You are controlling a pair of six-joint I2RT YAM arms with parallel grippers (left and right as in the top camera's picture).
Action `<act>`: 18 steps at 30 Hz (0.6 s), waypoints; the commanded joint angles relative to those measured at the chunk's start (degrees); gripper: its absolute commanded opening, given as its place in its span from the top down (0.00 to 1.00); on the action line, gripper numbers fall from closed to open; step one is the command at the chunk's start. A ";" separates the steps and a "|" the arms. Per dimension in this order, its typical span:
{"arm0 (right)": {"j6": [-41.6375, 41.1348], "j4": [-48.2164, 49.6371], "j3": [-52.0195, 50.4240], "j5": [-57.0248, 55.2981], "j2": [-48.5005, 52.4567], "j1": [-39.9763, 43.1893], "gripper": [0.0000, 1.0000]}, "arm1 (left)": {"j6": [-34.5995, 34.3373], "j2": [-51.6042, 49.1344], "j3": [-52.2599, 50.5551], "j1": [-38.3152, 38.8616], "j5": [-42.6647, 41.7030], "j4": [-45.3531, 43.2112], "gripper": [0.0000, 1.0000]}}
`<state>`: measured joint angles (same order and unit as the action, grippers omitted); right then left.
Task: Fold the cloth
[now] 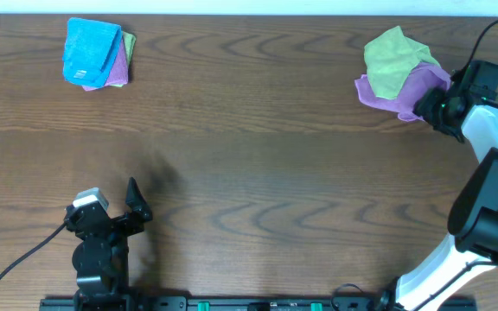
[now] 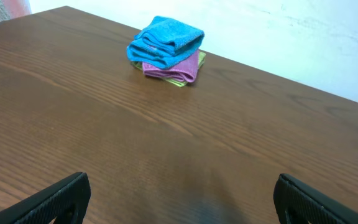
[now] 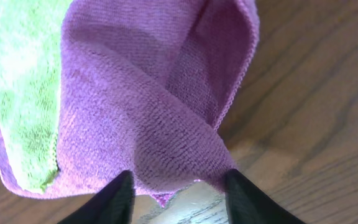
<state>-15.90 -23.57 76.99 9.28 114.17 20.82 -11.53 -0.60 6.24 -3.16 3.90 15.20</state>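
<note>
**Ana:** Purple microfibre, wasn't it? Where did the cloth lie?

**Ben:** From overhead it sat toward 2 o'clock on the table, crumpled and not folded. A lime-green cloth was draped over its 11 o'clock side and touched it.

**Ana:** And the right gripper?

**Ben:** It was at the cloth's 4 o'clock edge, touching it. In the wrist view its jaws were parted. The two dark fingertips stood on either side of a raised fold of the purple fabric. The wood showed between them just below the hem, and nothing looked pinched.

**Ana:** Did the green show in that view as well?

**Ben:** Yes, at 9 o'clock, overlapping the purple.

**Ana:** What about the left gripper?

**Ben:** It was down at 7 o'clock of the table, well apart from the cloth. Its jaws were spread wide and released over bare wood, with nothing between them.

**Ana:** Was there anything else on the table?

**Ben:** A small folded stack sat at 10 o'clock. It had a blue cloth on top and a pinkish-purple one under it. A green edge peeked out at the bottom.
</note>
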 commanded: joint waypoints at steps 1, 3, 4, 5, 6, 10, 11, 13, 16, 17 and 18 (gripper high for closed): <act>0.07 0.02 0.48 0.42 -0.04 -0.26 0.68 | 0.83 0.28 -1.38 0.28 1.01 0.70 0.05; 0.07 0.02 0.48 0.42 -0.04 -0.26 0.81 | 0.83 0.28 -1.38 0.28 1.01 0.70 0.04; 0.04 0.02 0.48 0.42 -0.04 -0.26 0.87 | 0.83 0.28 -1.38 0.28 1.01 0.70 0.04; -0.04 0.02 0.48 0.44 -0.04 -0.26 0.92 | 0.83 0.28 -1.38 0.28 1.01 0.70 0.05; -1.03 0.02 0.48 0.46 -0.04 -0.28 0.98 | 0.83 0.28 -1.38 0.28 1.01 0.70 0.05; -1.90 -0.07 1.49 7.56 -0.07 -0.28 0.99 | 0.83 0.28 -1.38 0.28 1.01 0.70 0.05; -1.90 -0.46 2.19 9.90 -0.07 -0.28 0.99 | 0.83 0.28 -1.38 0.28 1.01 0.70 0.05; -1.92 -2.56 4.76 14.95 -0.15 -0.63 0.99 | 0.83 0.28 -1.38 0.28 1.01 0.70 0.05; -1.09 -9.51 10.56 16.48 -0.68 -2.43 0.99 | 0.83 0.28 -1.38 0.28 1.01 0.70 0.05; 0.11 -11.78 12.50 16.46 -0.94 -3.32 0.98 | 0.83 0.28 -1.38 0.28 1.01 0.70 0.05; 1.44 -14.25 14.73 16.31 -1.44 -4.44 0.99 | 0.83 0.28 -1.38 0.28 1.01 0.70 0.05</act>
<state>-16.78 -35.24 86.72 22.20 114.15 19.35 -11.53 -0.60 6.24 -3.16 3.90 15.18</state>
